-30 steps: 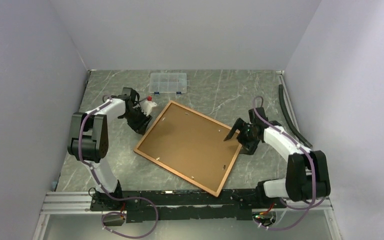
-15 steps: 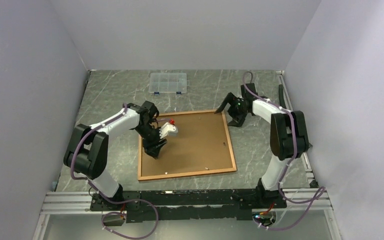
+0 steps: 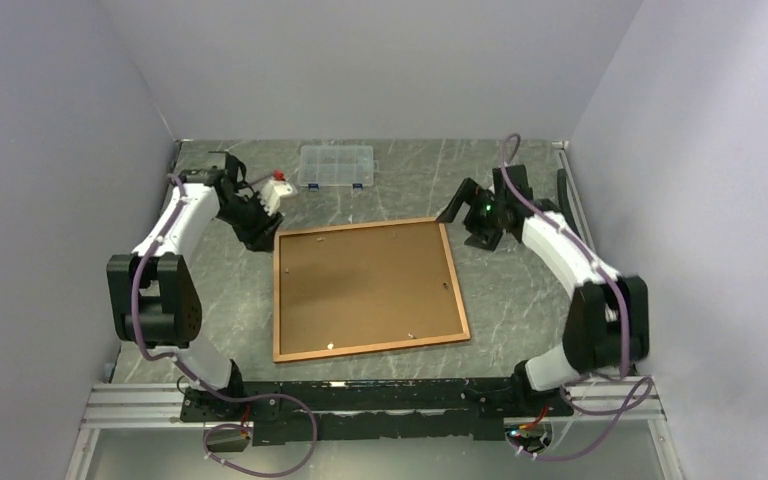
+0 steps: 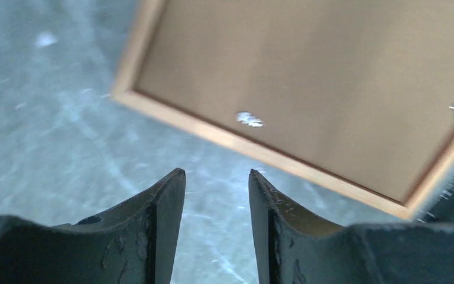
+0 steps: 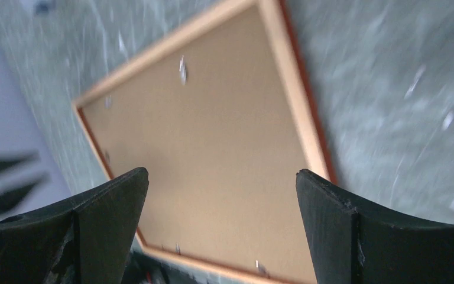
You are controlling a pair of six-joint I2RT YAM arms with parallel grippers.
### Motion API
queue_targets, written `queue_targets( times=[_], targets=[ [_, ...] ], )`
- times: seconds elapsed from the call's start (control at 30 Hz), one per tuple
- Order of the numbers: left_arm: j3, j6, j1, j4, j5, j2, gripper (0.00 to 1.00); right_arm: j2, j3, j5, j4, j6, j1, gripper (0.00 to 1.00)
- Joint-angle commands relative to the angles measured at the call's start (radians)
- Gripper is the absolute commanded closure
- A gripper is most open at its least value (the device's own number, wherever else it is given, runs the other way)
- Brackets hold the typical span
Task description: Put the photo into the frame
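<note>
- Left pincer (image 4: 216,173), about half open and empty; right pincer (image 5: 221,174), spread wide, empty.
- Just ahead of each, on the surface (image 3: 220,300), lies the frame (image 3: 360,228), back up; photo unseen.
- Best: turn tabs (image 4: 248,119) gently, lift backing board (image 3: 365,285) squarely.

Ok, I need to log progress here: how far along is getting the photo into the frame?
Done: the frame lies back up with the brown backing board seated inside it. In hand: nothing; the left gripper and right gripper are open and empty near its far corners. Left: unclear, no photo is in view; it may lie under the board.
</note>
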Motion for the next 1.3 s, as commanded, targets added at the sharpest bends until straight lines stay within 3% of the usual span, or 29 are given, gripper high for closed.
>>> queue_targets(
  times=[0.0,0.17,0.4,0.53,0.73,0.9,1.27],
  targets=[
    [0.061,-0.149,0.074,0.233,-0.132,0.115,0.5,-0.193,-0.17,-0.044,-0.091,-0.012,0.127,0.01],
    [0.178,-0.344,0.092,0.377,-0.154,0.28,0.51,-0.39,-0.365,-0.168,-0.184,0.032,0.31,0.06],
    [0.198,-0.49,0.081,0.504,-0.143,0.37,0.51,-0.612,-0.55,-0.25,-0.29,0.099,0.4,0.08],
    [0.156,-0.474,0.054,0.516,-0.143,0.376,0.51,-0.601,-0.649,-0.26,-0.216,0.118,0.401,0.07],
    [0.073,-0.392,0.023,0.465,-0.124,0.352,0.52,-0.484,-0.643,-0.086,-0.081,0.14,0.395,0.04],
    [0.006,-0.32,0.014,0.412,-0.114,0.313,0.54,-0.448,-0.645,-0.01,0.064,0.207,0.326,0.04],
    [-0.14,-0.29,-0.048,0.38,-0.07,0.212,0.56,-0.273,-0.53,-0.033,0.249,0.164,-0.053,0.04]
  ],
)
